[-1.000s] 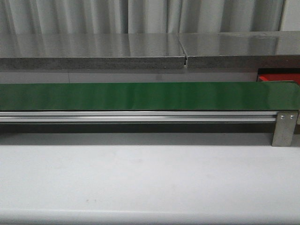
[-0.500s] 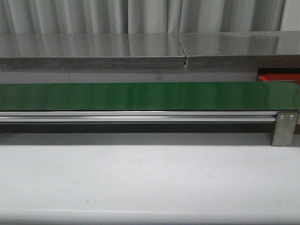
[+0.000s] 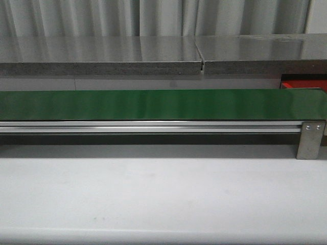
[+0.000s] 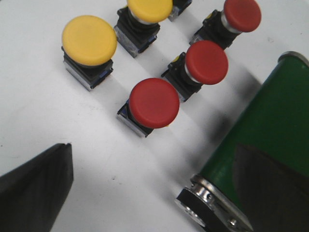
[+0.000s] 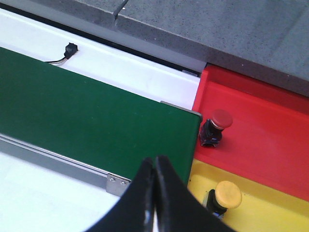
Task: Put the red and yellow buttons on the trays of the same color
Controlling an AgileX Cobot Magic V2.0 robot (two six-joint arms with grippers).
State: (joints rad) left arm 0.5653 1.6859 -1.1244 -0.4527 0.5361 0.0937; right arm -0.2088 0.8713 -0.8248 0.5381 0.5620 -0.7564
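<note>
Buttons are sitting in two places, as I am seeing them through the wrist cameras. In the left wrist view, six are standing upright on the white table (image 4: 58, 125), well apart from each other: two yellow buttons (image 4: 89, 39) side by side, one of them (image 4: 149, 8) cut by the picture's edge, and three red buttons, the nearest (image 4: 154, 102) lying just ahead of the left gripper (image 4: 159, 188), then a second (image 4: 206, 62) and a third (image 4: 242, 14) running along beside the green belt (image 4: 270, 121), and one more showing only its black base at the top edge. I am seeing the left gripper's two dark fingers (image 4: 36, 188) standing widely spread, one over the table and the other overlapping the belt's end roller (image 4: 203, 200), and they are gripping nothing. In the right wrist view, the right gripper (image 5: 155, 193) is hanging over the belt's other end with its fingers pressed together, nothing between them. Past that end, a red tray (image 5: 270, 135) is holding one red button (image 5: 216, 126) close to the belt's edge, and a yellow tray (image 5: 275, 212) lying right beside it is holding one yellow button (image 5: 227, 195). A small black sensor (image 5: 71, 49) with a thin wire is resting on the white strip behind the belt. In the front view I am seeing the bare belt (image 3: 153, 104) stretching across, its aluminium rail (image 3: 148, 126), a grey counter (image 3: 102, 56) behind, and only a sliver of the red tray (image 3: 304, 83) at the far right; neither arm is showing there.
</note>
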